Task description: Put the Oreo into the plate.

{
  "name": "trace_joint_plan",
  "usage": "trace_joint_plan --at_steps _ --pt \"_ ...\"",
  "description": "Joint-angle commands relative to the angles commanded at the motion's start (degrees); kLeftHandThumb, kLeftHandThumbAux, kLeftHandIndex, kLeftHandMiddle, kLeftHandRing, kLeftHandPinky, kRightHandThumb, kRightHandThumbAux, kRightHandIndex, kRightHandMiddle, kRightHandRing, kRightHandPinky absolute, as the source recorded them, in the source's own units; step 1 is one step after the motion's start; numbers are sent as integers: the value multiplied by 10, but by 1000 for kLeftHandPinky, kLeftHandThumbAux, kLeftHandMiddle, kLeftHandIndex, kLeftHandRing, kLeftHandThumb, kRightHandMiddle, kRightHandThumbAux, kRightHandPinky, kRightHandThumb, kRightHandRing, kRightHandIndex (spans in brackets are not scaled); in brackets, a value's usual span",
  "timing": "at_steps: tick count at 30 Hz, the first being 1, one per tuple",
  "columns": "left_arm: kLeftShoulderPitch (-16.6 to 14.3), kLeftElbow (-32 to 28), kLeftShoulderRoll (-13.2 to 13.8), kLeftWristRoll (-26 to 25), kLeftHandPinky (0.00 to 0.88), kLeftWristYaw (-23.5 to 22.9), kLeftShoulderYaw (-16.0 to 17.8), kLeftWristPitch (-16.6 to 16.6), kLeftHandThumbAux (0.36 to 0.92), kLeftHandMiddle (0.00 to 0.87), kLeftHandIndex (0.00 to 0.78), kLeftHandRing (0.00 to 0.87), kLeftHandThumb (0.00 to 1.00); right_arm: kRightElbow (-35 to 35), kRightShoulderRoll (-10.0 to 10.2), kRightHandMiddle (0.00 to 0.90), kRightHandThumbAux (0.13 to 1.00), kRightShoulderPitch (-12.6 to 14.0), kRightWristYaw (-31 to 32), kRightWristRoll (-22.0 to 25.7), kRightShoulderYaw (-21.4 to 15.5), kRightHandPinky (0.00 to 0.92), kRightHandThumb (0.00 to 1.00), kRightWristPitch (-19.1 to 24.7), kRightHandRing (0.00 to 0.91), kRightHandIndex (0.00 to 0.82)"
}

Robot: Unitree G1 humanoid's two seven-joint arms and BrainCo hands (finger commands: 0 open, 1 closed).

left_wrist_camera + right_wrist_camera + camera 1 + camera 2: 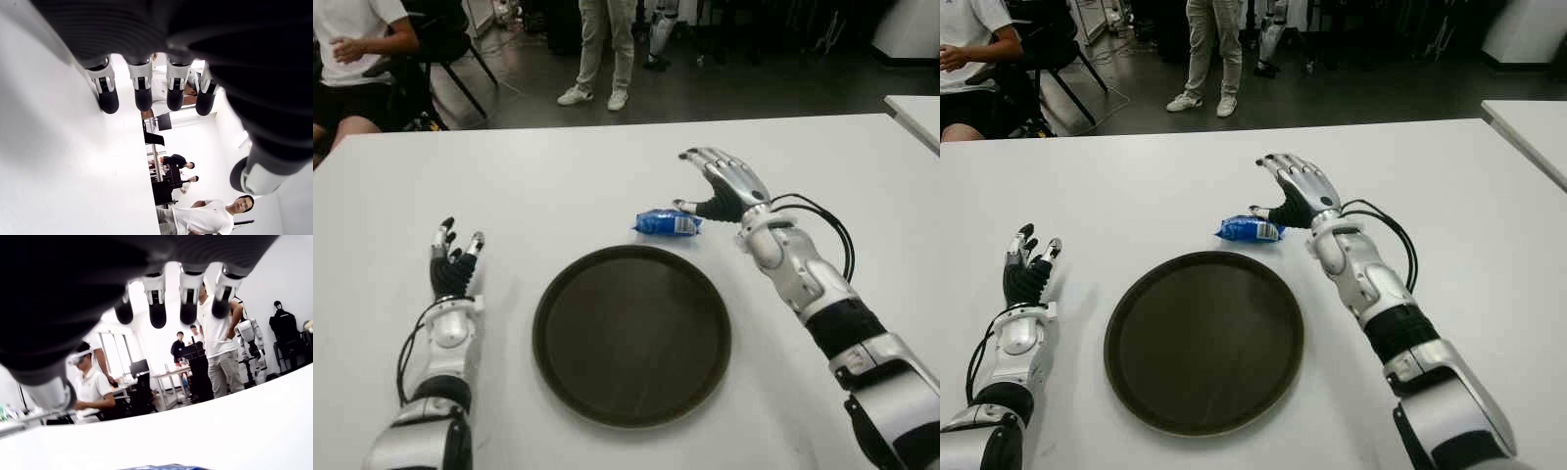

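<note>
My right hand (pixel 720 186) hangs open beside the small blue foil Oreo packet (pixel 667 223), centre frame above the round dark plate (pixel 631 335); light, crinkly, slippery (biscuits crush easily), so I'd pinch its long sides. Left hand (pixel 453 262) open, lower left.

White bench (pixel 558 186) fills most of the eye views. A second white table (pixel 915 113) clips in at the far right edge, apart from the bench. Dark floor (pixel 724 88) beyond. Person standing (pixel 602 44) past the far edge: light trousers, white sneakers, only legs visible. Seated person (pixel 352 49) at far left in a white shirt, next to a black chair (pixel 450 44). Legs of another humanoid robot (pixel 661 34) just right of the standing person. Right wrist view: standing person in white shirt (pixel 217 338), seated person in white (pixel 93 387), a white humanoid (pixel 252 350), desks with monitors (pixel 139 367).
</note>
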Motion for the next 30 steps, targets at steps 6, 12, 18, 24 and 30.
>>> trace_joint_plan --at_steps 6,12,18,24,30 --pt "0 -1 -2 0 0 5 1 -1 594 18 14 0 313 11 -3 0 459 -13 6 -9 9 2 310 5 0 0" --pt "0 -1 -2 3 0 10 -1 -2 586 11 9 0 298 21 -6 0 434 -21 10 -6 16 4 310 2 0 0" --pt "1 -1 -2 2 0 8 -1 -2 595 8 11 0 312 30 -5 0 429 -28 11 2 17 25 322 -4 0 0" --pt "2 0 -1 2 0 6 -2 -4 600 14 12 0 310 37 -4 0 425 -33 20 7 19 25 326 -7 0 0" --pt "0 2 -2 4 0 9 -2 -6 610 19 19 0 308 47 -5 0 420 -39 21 5 20 3 307 -13 0 0"
